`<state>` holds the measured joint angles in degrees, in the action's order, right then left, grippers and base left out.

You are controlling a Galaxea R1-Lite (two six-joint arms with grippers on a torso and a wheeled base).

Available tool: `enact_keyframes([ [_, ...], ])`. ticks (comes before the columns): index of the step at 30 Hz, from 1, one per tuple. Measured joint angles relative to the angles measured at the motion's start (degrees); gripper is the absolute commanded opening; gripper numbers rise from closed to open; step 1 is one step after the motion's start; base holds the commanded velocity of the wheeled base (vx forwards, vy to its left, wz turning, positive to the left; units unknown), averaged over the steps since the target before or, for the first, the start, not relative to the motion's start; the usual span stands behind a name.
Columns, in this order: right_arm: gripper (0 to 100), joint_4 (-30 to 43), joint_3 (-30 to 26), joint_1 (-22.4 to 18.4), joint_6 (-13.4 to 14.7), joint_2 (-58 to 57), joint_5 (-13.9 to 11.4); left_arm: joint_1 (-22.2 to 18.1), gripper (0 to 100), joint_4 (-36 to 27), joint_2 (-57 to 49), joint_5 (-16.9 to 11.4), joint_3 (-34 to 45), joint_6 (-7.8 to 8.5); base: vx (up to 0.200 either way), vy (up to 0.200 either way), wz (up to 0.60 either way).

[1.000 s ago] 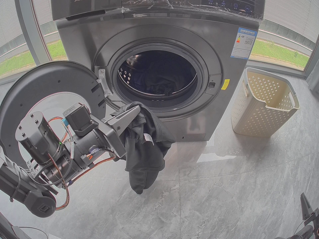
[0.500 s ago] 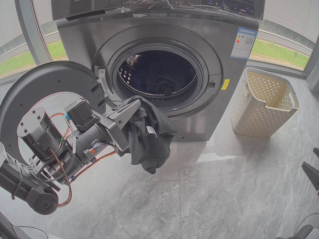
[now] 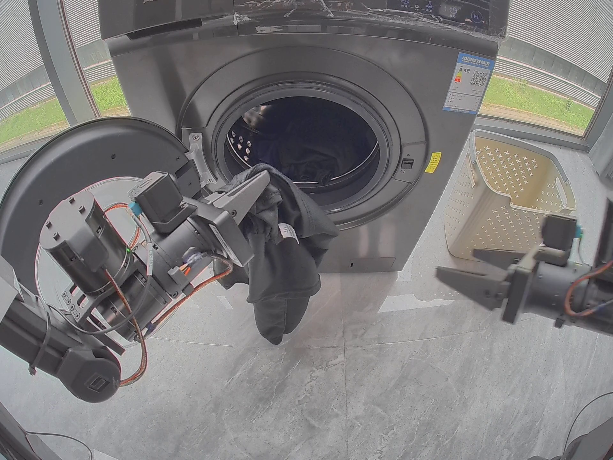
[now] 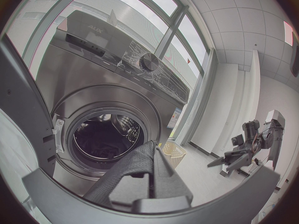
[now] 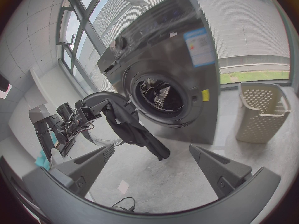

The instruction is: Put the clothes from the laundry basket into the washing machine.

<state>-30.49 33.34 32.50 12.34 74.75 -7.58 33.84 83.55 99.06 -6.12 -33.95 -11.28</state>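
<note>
My left gripper (image 3: 255, 186) is shut on a dark grey garment (image 3: 284, 250), which hangs down in front of the lower left rim of the washing machine's drum opening (image 3: 303, 142). Dark clothes lie inside the drum. The same garment (image 4: 130, 168) drapes over the shut fingers in the left wrist view, and it shows as a hanging dark garment (image 5: 134, 129) in the right wrist view. My right gripper (image 3: 463, 269) is open, held in the air in front of the cream laundry basket (image 3: 511, 196). My right gripper (image 5: 151, 156) has nothing between its fingers.
The round washing machine door (image 3: 83, 167) stands swung open to the left, behind my left arm. The laundry basket (image 5: 261, 112) stands on the grey tiled floor (image 3: 383, 378) to the right of the machine, near the window wall.
My left gripper has risen a little toward the drum opening with the garment swinging below it. My right arm has come up from the lower right edge to a spot before the basket.
</note>
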Motion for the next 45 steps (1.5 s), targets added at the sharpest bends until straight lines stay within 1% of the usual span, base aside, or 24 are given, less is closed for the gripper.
enact_keyframes([
  [4, 100, -6.2, 4.7, 5.4, 1.4, 11.5, 0.7, -0.1, 0, 0.1, 0.6, 0.6, -1.0, -0.07, 0.000, 0.000, 0.00],
  [5, 100, -7.4, 5.7, 6.2, 1.6, 13.5, 0.8, -0.1, 0, 0.1, 0.8, 0.7, -1.2, -0.07, 0.000, 0.000, 0.00],
  [6, 100, -9.2, 7.5, 7.5, 2.0, 16.9, 1.0, -0.1, 0, 0.1, 1.0, 0.8, -1.5, -0.10, 0.000, 0.000, 0.00],
  [11, 100, -13.3, 14.1, 11.5, 2.6, 27.6, 1.7, -0.3, 0, 0.3, 1.8, 1.2, -2.8, -0.18, 0.000, 0.000, 0.00],
  [14, 100, -14.4, 17.5, 13.4, 2.2, 32.6, 2.8, -0.4, 0, 0.4, 2.3, 1.4, -3.6, -0.22, 0.000, 0.000, 0.00],
  [18, 100, -16.5, 21.7, 14.7, 1.5, 37.8, 3.8, -0.4, 0, 0.5, 2.7, 1.5, -4.1, -0.27, 0.000, 0.000, 0.00],
  [23, 100, -17.5, 26.6, 15.3, 1.1, 42.2, 4.9, -0.4, 0, 0.6, 2.9, 2.1, -4.3, -0.29, 0.000, 0.000, 0.00],
  [29, 100, -17.5, 30.1, 15.4, 1.0, 45.3, 5.5, -0.5, 0, 0.6, 3.0, 2.3, -4.3, -0.24, 0.000, 0.000, 0.00],
  [32, 100, -17.6, 32.1, 15.0, 0.9, 46.8, 6.7, -0.5, 0, 0.7, 3.0, 2.5, -4.2, -0.22, 0.000, 0.000, 0.00],
  [33, 0, -17.6, 32.7, 15.0, 0.9, 47.2, 7.1, -0.4, 0, 0.7, 3.0, 2.5, -4.2, -0.22, 0.000, 0.000, 0.00],
  [36, 0, -17.7, 33.9, 14.7, 0.9, 48.3, 7.7, -0.5, 0, 0.7, 3.0, 2.6, -4.1, -0.22, 0.000, 0.000, 0.00],
  [40, 0, -17.7, 34.7, 14.5, 0.7, 48.9, 9.5, -0.5, 0, 0.7, 3.0, 2.6, -4.1, -0.22, 0.000, 0.000, 0.00],
  [45, 0, -17.7, 34.7, 14.0, 0.6, 49.0, 9.8, -0.7, 0, 0.7, 3.1, 2.6, -3.9, -0.24, 0.000, 0.000, 0.00],
])
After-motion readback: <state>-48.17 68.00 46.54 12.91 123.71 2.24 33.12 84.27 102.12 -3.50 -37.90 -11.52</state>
